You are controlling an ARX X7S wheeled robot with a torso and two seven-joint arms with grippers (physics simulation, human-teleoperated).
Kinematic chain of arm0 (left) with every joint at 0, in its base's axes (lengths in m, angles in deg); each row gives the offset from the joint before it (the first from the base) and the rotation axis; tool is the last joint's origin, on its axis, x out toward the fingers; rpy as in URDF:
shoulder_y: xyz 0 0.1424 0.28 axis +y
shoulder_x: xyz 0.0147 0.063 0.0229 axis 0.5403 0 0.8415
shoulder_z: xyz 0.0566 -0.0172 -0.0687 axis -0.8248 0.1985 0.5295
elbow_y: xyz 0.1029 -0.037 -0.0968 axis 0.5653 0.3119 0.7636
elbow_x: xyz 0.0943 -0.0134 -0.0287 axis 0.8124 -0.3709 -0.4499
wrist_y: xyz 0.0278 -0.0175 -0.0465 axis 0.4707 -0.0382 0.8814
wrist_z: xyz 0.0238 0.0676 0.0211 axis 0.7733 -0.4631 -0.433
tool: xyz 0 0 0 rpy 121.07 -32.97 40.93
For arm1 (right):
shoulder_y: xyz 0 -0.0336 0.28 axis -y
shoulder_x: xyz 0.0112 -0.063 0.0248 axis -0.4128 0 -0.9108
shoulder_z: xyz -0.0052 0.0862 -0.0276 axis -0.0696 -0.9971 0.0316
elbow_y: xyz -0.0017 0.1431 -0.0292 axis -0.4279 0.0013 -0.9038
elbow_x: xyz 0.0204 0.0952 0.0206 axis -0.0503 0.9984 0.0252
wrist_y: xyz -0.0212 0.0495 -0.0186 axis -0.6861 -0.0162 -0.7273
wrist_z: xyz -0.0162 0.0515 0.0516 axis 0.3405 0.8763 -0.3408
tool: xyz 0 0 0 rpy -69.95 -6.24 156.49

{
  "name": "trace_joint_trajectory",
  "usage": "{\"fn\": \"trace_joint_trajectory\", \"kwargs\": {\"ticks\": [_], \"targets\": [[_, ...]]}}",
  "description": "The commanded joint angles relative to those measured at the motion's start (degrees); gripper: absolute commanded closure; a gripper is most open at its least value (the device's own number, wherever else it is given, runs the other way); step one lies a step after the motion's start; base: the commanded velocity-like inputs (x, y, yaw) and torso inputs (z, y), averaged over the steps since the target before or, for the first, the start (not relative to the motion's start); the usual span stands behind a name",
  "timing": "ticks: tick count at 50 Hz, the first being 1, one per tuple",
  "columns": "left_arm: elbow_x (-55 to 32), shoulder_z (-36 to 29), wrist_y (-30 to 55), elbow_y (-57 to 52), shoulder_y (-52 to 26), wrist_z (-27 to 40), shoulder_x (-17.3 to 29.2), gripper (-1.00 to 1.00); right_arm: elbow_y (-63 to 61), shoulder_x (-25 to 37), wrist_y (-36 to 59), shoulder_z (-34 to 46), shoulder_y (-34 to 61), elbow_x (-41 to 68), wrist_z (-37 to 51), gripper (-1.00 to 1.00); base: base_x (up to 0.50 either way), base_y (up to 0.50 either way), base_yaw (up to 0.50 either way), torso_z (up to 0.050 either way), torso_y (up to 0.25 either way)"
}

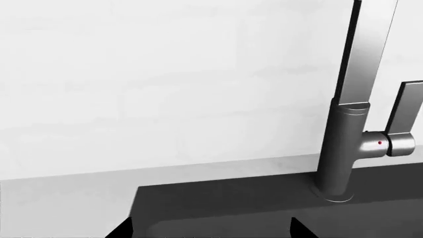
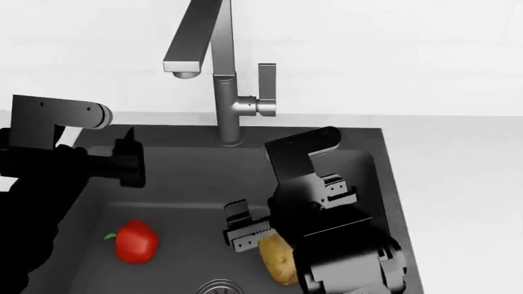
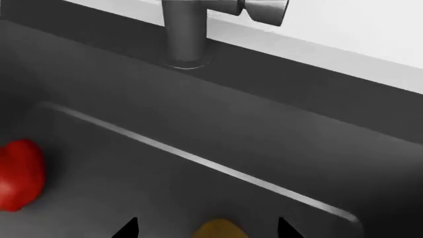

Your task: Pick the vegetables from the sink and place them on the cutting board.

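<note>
The red bell pepper (image 2: 135,241) lies on the floor of the dark sink (image 2: 188,184), at its left. The yellow-brown potato (image 2: 280,260) lies nearer the middle, beside the drain (image 2: 217,286). My right gripper (image 2: 245,229) hangs open above the potato, still short of it. In the right wrist view the potato's end (image 3: 218,230) shows between the spread tips of that gripper (image 3: 206,231), and the pepper (image 3: 20,174) sits off to one side. Open and empty, my left gripper (image 2: 129,164) hovers over the sink's back left corner (image 1: 198,208). The cutting board is out of view.
A steel faucet (image 2: 225,92) with a side lever (image 2: 266,86) rises from the sink's back rim, its spout reaching left over the basin. Pale countertop (image 2: 457,184) borders the sink on the right, and a white wall (image 2: 368,55) stands behind.
</note>
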Motion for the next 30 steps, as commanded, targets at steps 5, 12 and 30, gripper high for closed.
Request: {"fn": "trace_joint_trajectory", "kwargs": {"ticks": [5,12,30], "targets": [[-0.54,0.30,-0.13,-0.27,0.50,0.12,0.54,-1.00,1.54,-0.53,1.71,1.15,-1.42,0.86,0.88,-1.00,0.00,0.00,0.00,0.000,0.000],[-0.64,0.29,-0.03,-0.61,0.55,0.29,0.76,-1.00,-1.98,0.01,2.58,1.50,-5.04,1.44,2.15,-1.00,0.00,0.00,0.00,0.000,0.000],[-0.55,-0.35,-2.13,1.63,1.38,-0.06,0.27,-1.00,19.39,-4.02,-8.41,3.66,0.65,-0.49,1.27,-1.00,0.00,0.00,0.00,0.000,0.000]]}}
